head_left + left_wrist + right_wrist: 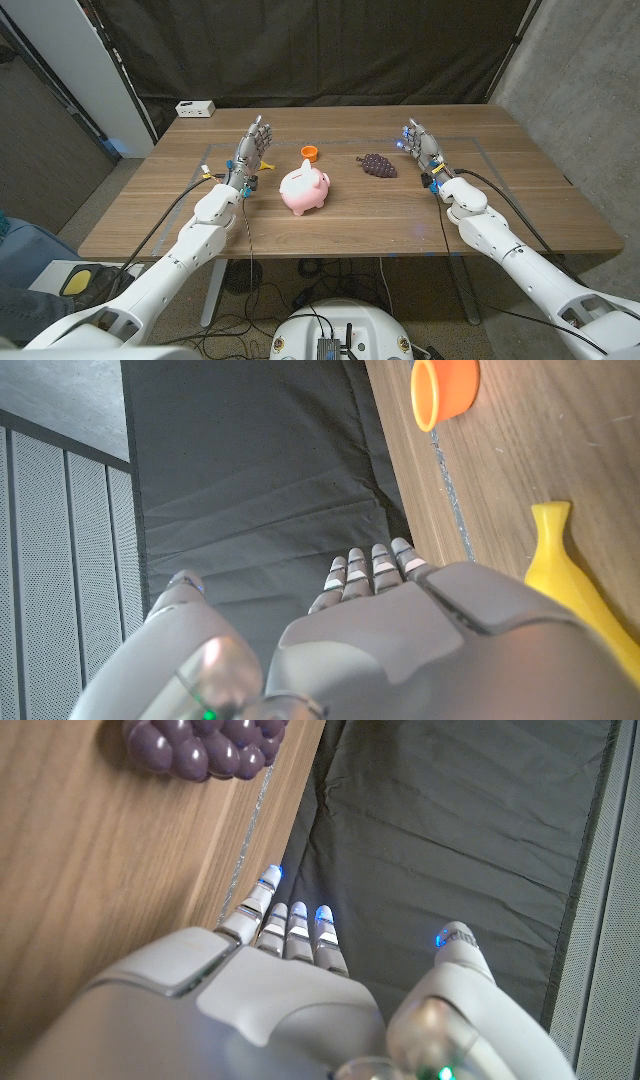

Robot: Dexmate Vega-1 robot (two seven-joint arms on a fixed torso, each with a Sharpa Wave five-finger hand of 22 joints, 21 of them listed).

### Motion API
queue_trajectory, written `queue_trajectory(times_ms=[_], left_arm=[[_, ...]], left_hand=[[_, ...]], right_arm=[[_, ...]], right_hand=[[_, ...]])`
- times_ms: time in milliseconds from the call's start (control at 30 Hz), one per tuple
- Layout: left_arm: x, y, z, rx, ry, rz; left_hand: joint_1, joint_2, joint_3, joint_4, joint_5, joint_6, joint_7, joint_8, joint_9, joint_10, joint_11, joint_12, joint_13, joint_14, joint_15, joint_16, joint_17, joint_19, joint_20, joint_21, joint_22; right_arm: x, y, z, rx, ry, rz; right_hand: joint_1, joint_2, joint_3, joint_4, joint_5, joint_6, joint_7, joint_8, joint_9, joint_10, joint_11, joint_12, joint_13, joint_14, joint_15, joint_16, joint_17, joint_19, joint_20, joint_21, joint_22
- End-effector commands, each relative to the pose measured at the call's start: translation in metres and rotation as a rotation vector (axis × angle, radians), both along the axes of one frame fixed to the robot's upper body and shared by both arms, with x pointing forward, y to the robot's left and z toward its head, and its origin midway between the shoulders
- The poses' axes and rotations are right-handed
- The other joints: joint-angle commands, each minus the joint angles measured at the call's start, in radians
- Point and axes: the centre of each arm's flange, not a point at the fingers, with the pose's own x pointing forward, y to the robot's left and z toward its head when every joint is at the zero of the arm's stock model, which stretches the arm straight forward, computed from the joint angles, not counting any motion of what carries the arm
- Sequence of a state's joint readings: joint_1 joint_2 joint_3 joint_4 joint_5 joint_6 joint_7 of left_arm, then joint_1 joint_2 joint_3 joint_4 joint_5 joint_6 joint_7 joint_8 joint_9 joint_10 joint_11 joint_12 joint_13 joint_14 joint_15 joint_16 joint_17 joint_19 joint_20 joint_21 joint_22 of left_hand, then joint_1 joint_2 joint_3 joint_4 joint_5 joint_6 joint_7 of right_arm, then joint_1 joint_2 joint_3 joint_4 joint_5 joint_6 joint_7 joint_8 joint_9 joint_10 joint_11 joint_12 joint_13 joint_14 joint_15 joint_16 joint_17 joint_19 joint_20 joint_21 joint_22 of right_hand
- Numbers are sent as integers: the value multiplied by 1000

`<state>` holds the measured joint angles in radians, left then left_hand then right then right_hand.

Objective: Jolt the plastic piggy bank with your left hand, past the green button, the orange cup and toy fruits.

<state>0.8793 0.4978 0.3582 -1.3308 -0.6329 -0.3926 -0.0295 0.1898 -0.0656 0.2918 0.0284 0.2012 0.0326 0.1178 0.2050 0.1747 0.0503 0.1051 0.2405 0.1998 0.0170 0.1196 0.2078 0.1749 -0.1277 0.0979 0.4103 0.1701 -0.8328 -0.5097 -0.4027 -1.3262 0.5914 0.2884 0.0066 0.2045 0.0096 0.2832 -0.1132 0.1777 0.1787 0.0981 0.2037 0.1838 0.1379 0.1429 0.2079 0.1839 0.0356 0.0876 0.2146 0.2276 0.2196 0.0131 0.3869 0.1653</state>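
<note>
Head view: pink piggy bank [304, 189] stands on the wooden worktop [520, 205], roughly centre, between the two arms. Left hand [251, 149] is raised just beside it on the left, apart from it, fingers [262, 128] spread wide and holding nothing. Right hand [421, 145] is on the far right side, well apart from the piggy bank, fingers [410, 130] also spread wide, nothing held. Orange cup [310, 153] sits just behind the piggy bank, near its back edge, not clearly touching. Purple toy grapes [378, 165] lie to the right of the cup, between the piggy bank and the right hand. White box [194, 108] at the far left corner of the worktop. Dark curtain [320, 50] behind.

Left wrist view: back of the left hand with fingers extended, orange cup [446, 389] standing upright on the worktop, yellow toy banana [575, 589] near the hand. Right wrist view: right hand fingers [296, 919] straight, tips lit blue, grapes [205, 744] beyond them on the wood.
</note>
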Motion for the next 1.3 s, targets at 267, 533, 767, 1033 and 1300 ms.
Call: queue_trajectory(times_ms=[267,533,767,1033,1300], left_arm=[[-17,-1,-2,44,-47,6],[-29,0,-6,56,-86,37],[-42,-6,-3,107,-167,82],[-55,-15,-6,134,-226,128],[-70,-9,-11,196,-233,133]], left_hand=[[43,6,11,-34,-9,38,2,2,4,52,3,15,3,64,5,10,4,91,75,1,6],[59,5,13,-51,-13,71,6,5,5,93,14,25,4,106,11,15,5,141,43,4,7],[78,12,21,-67,-16,102,5,9,5,128,6,32,4,145,-1,19,5,182,30,5,8],[112,22,35,-95,-21,151,12,13,6,183,2,43,6,199,-9,24,5,239,28,7,9],[118,19,36,-104,-22,174,13,16,6,198,2,45,6,220,-9,25,5,260,29,8,9]], right_arm=[[-13,-2,-6,19,-4,-12],[-14,0,-3,21,-14,-4],[-12,2,7,18,-41,14],[-6,-1,13,32,-59,60],[-18,2,17,15,-84,54]], right_hand=[[6,10,1,-3,6,12,1,5,5,8,4,4,6,2,8,1,0,1,8,-10,5],[8,12,1,-4,6,13,0,4,6,8,4,4,6,2,9,0,-1,0,8,-14,5],[10,15,2,-6,6,8,6,0,6,3,3,0,6,-6,7,-3,-2,-4,5,-21,5],[12,17,2,-7,5,10,7,0,6,3,5,0,7,-9,7,-4,-3,-4,6,-26,5],[13,18,1,-8,5,9,6,-2,6,1,6,-2,7,-10,7,-5,-4,-6,7,-31,5]])
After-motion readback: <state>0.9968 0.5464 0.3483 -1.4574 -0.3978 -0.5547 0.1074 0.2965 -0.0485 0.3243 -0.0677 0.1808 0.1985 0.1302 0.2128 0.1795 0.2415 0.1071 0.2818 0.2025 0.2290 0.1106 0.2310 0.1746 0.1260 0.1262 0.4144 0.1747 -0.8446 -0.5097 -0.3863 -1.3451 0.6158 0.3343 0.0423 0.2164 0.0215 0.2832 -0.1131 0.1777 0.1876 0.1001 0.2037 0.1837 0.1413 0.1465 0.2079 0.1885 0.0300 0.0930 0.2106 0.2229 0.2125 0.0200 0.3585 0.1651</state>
